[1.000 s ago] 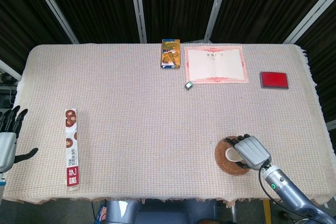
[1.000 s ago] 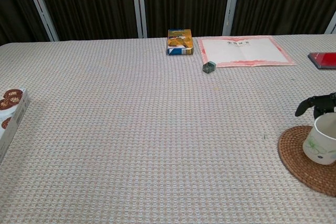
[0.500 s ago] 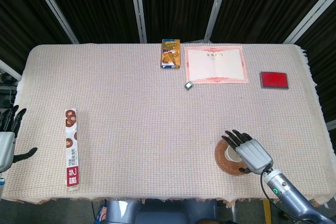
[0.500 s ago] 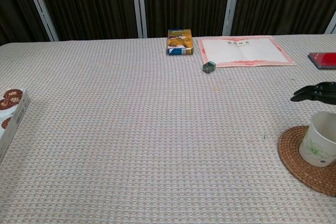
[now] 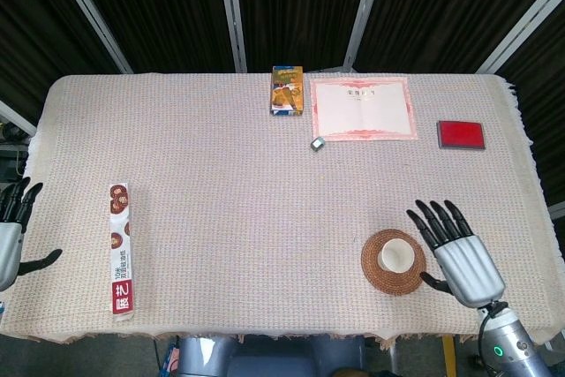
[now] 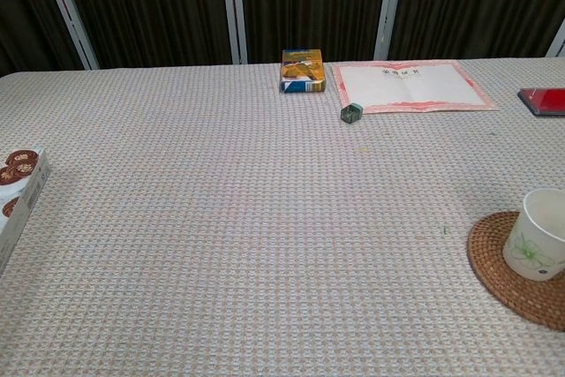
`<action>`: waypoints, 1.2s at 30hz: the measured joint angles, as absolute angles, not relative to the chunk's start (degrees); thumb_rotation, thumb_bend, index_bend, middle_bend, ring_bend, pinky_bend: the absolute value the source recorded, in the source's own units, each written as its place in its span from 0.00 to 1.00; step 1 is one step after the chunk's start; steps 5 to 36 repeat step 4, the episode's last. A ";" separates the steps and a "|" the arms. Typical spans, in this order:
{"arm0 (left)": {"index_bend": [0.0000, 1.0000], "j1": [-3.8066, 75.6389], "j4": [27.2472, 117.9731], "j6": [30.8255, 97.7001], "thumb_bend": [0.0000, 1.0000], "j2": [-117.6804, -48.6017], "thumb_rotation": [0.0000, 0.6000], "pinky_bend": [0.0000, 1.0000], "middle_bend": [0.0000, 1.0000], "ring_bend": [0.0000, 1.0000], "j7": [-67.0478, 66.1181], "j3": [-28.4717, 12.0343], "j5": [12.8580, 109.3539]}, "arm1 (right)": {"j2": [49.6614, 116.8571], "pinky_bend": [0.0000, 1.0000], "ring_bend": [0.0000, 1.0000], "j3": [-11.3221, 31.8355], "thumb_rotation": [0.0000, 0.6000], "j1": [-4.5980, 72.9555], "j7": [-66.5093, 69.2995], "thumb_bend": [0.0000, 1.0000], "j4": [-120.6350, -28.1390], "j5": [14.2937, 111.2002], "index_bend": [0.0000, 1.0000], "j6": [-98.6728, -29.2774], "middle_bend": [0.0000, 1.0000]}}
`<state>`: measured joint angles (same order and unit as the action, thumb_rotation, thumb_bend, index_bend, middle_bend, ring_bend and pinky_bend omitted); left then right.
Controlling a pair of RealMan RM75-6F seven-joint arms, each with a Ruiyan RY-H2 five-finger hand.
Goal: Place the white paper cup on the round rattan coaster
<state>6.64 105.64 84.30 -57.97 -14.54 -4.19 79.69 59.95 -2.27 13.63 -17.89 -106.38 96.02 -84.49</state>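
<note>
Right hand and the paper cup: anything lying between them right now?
Nothing but the rim of the round rattan coaster and bare tablecloth. In the head view the right hand is open beside the white paper cup, not touching it.

Long snack box (image 5: 120,248): large white Chinese characters on red end, too small to read reliably.

Centre of the table (image 5: 265,209) is bare cloth, wide lane left to right. Obstacles are all at the edges: long snack box (image 5: 120,247) near the left edge, small orange box (image 5: 286,90), certificate (image 5: 362,109) and a small dark block (image 5: 318,143) along the far side, red case (image 5: 461,134) far right. Near right: white paper cup (image 6: 535,235) upright on the rattan coaster (image 6: 512,269). Right hand (image 5: 461,255) just beside the coaster, fingers spread; probably clear of the cup.
</note>
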 measured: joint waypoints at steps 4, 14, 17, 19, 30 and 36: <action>0.00 6.21 105.48 84.93 0.00 -57.55 1.00 0.00 0.00 0.00 -13.46 -3.91 80.54 | 63.09 0.00 0.00 -0.94 1.00 11.59 -18.32 0.00 -103.77 96.08 0.00 -88.20 0.00; 0.00 6.21 105.48 84.93 0.00 -57.55 1.00 0.00 0.00 0.00 -13.46 -3.91 80.54 | 63.09 0.00 0.00 -0.94 1.00 11.59 -18.32 0.00 -103.77 96.08 0.00 -88.20 0.00; 0.00 6.21 105.48 84.93 0.00 -57.55 1.00 0.00 0.00 0.00 -13.46 -3.91 80.54 | 63.09 0.00 0.00 -0.94 1.00 11.59 -18.32 0.00 -103.77 96.08 0.00 -88.20 0.00; 0.00 6.21 105.48 84.93 0.00 -57.55 1.00 0.00 0.00 0.00 -13.46 -3.91 80.54 | 63.09 0.00 0.00 -0.94 1.00 11.59 -18.32 0.00 -103.77 96.08 0.00 -88.20 0.00; 0.00 6.21 105.48 84.93 0.00 -57.55 1.00 0.00 0.00 0.00 -13.46 -3.91 80.54 | 63.09 0.00 0.00 -0.94 1.00 11.59 -18.32 0.00 -103.77 96.08 0.00 -88.20 0.00; 0.00 6.21 105.48 84.93 0.00 -57.55 1.00 0.00 0.00 0.00 -13.46 -3.91 80.54 | 63.09 0.00 0.00 -0.94 1.00 11.59 -18.32 0.00 -103.77 96.08 0.00 -88.20 0.00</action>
